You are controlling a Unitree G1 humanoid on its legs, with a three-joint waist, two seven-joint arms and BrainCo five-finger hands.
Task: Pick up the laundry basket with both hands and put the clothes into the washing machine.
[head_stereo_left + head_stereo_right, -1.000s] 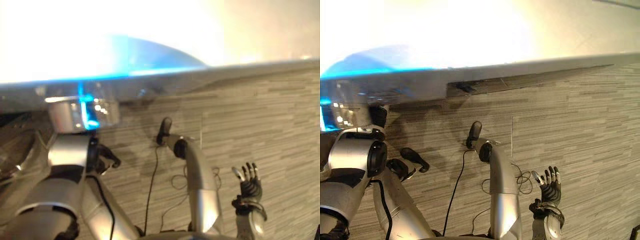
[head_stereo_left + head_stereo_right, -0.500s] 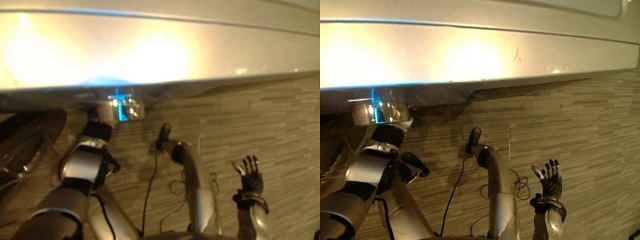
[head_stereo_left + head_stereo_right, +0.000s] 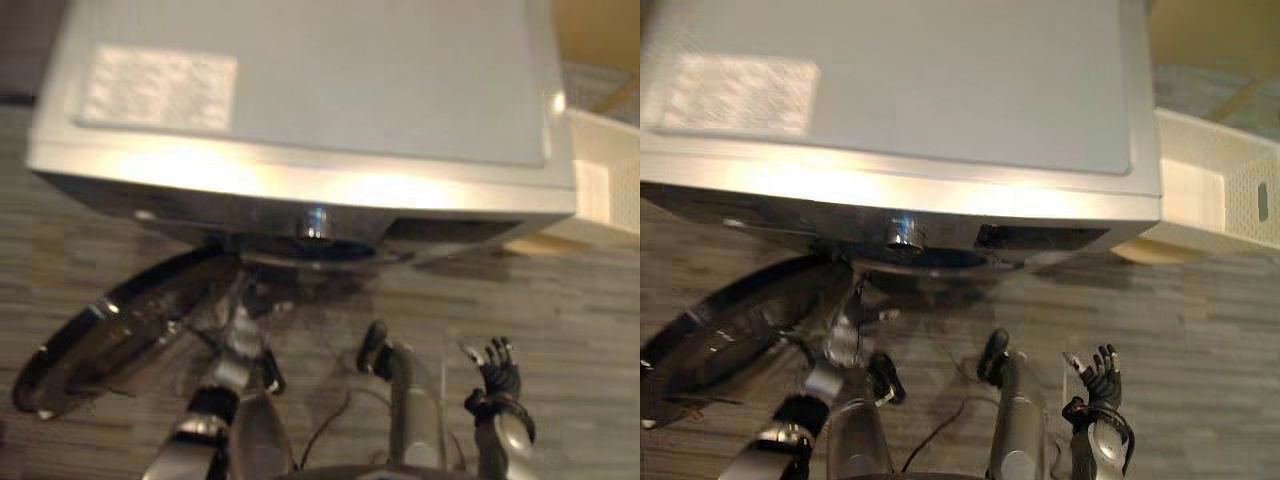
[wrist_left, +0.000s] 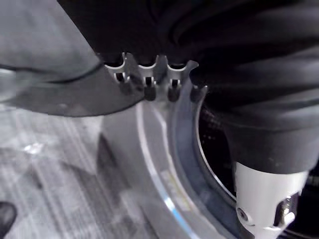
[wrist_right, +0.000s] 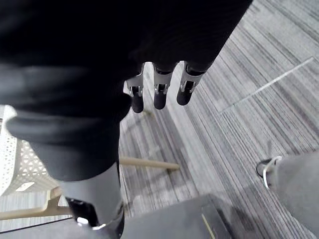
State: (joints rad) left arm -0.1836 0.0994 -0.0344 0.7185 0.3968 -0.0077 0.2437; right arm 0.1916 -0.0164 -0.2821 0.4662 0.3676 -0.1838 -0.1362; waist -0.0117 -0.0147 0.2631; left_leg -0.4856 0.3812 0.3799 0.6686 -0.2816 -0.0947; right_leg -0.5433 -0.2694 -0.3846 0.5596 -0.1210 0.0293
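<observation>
The grey washing machine (image 3: 300,100) stands before me, seen from above. Its round glass door (image 3: 110,340) is swung open to the left. My left hand (image 3: 242,325) reaches up to the drum opening; in the left wrist view its fingers (image 4: 148,87) are relaxed and hold nothing, just off the drum's grey rim (image 4: 169,164). My right hand (image 3: 497,365) hangs low on the right over the floor, fingers (image 5: 159,94) spread and empty. The white perforated laundry basket (image 3: 1220,190) stands to the right of the machine. I see no clothes.
A chrome knob (image 3: 314,224) sits on the machine's front panel above the opening. The basket (image 5: 15,164) rests on a beige chair (image 5: 144,163). Grey striped floor (image 3: 1200,340) lies in front of the machine.
The camera has swung, so the machine's top, open door and the basket now show. My left arm has drawn back to the drum opening. The right hand has moved a little.
</observation>
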